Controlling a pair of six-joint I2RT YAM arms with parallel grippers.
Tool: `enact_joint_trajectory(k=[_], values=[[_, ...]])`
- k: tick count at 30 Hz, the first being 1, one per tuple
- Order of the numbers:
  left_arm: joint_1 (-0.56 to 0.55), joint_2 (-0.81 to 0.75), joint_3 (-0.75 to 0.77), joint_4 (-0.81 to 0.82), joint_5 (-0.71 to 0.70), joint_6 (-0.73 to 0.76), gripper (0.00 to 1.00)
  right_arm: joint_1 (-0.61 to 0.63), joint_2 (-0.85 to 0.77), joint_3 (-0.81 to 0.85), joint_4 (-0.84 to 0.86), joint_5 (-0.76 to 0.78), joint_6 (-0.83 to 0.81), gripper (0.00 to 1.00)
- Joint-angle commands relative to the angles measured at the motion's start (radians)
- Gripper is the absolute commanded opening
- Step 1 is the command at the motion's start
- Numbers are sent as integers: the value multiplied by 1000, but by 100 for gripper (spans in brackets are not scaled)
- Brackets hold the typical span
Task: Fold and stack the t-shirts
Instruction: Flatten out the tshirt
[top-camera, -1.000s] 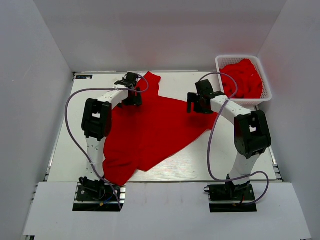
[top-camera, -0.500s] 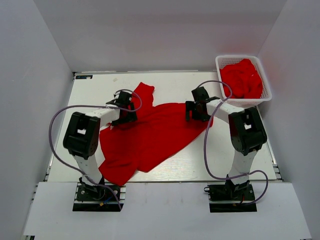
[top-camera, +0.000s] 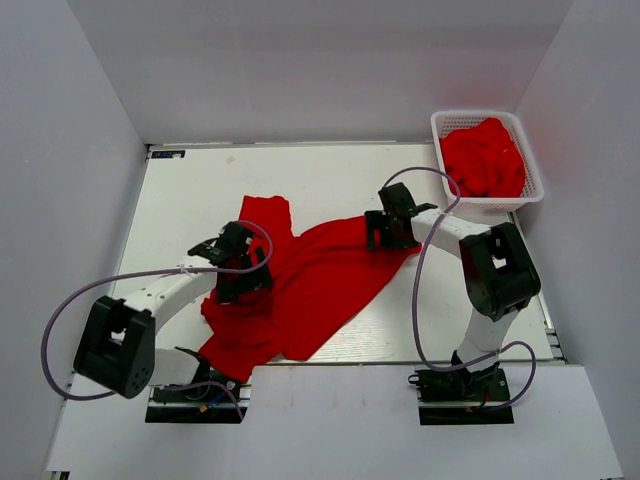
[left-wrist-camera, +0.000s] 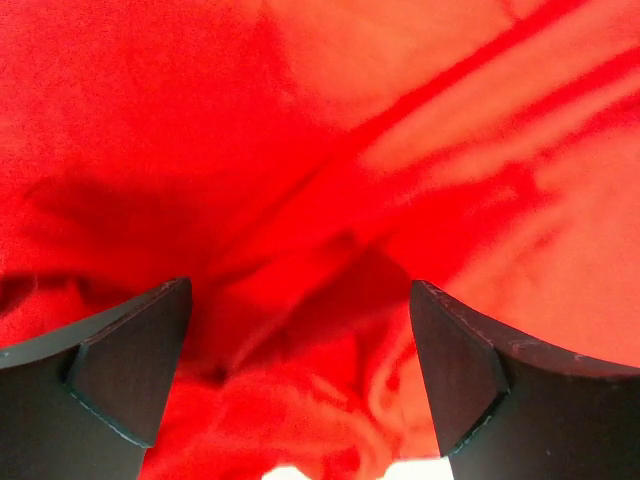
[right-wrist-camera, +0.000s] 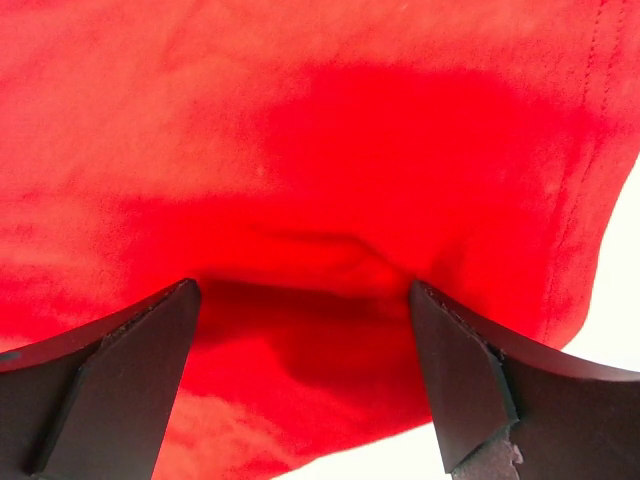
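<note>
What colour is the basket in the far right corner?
White; the basket holds red cloth, and it shows best in the top external view.

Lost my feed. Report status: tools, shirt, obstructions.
Left tool open, low over t-shirt. Right tool open at its edge. T-shirt rumpled, unfolded. Basket far right, clear of both arms.

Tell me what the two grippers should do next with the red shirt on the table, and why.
Probably close both grippers on the red shirt. The left gripper and right gripper are open, with crumpled cloth beneath their fingers, so pinching now would likely let them pull it flat on the table.
</note>
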Motion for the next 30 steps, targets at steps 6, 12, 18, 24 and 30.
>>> enact_joint_trajectory(k=[6, 12, 18, 24, 30], values=[[20, 57, 424, -135, -171, 58, 100, 3, -126, 89, -37, 57, 26, 90], [57, 427, 810, -155, -228, 112, 100, -8, -51, 216, -109, 178, 134, 90], [126, 751, 1144, -174, -186, 158, 100, -34, 49, 363, -171, 269, 152, 90], [201, 847, 1232, -157, -222, 158, 100, -72, 116, 436, -189, 270, 136, 90], [241, 900, 1203, -44, -176, 199, 100, -95, 156, 462, -192, 249, 117, 90]])
